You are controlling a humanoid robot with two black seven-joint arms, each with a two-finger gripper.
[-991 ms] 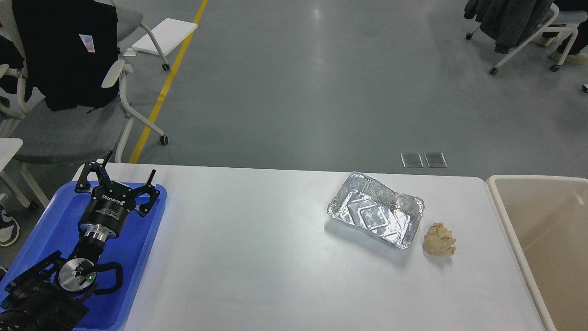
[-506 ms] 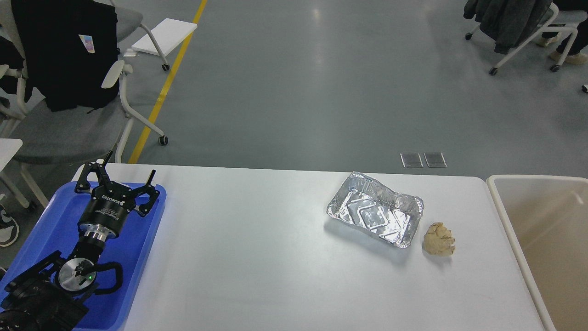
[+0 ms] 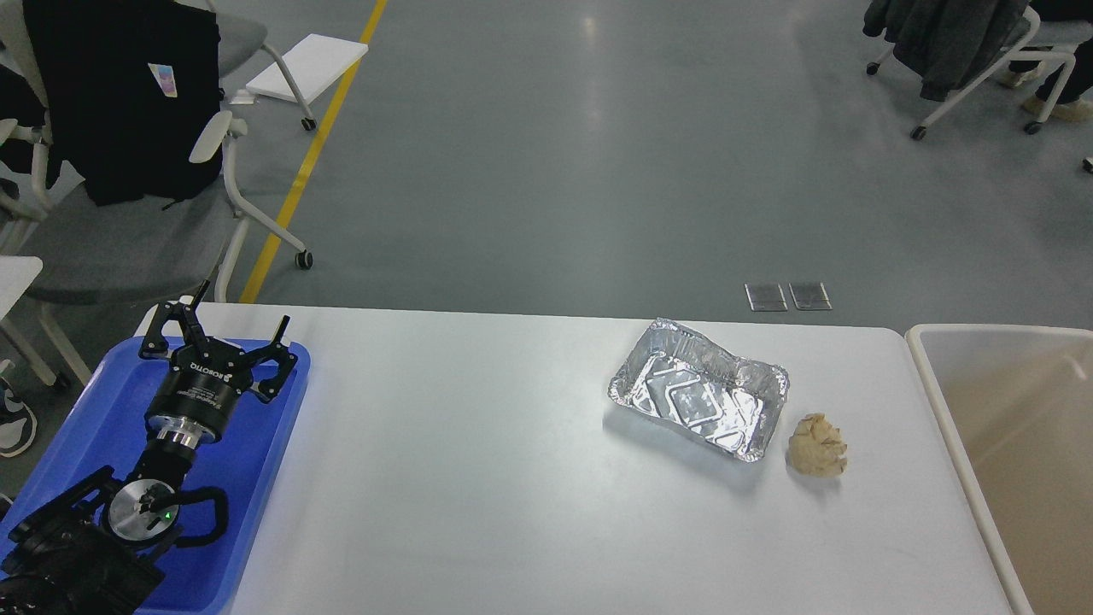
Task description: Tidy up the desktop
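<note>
Filling most of the view, the wide white rectangular desktop (image 3: 478, 478) carries a crumpled silver foil tray (image 3: 698, 400) beside a beige paper wad (image 3: 817, 444). Left gripper (image 3: 224, 319) hovers spread, empty, over the blue plastic tray (image 3: 85, 427).

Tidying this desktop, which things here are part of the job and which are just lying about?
Part of the job:
desktop
foil tray
crumpled paper
blue tray
beige bin
left gripper, open

Just lying about:
chairs
black jacket
white board on the floor
</note>
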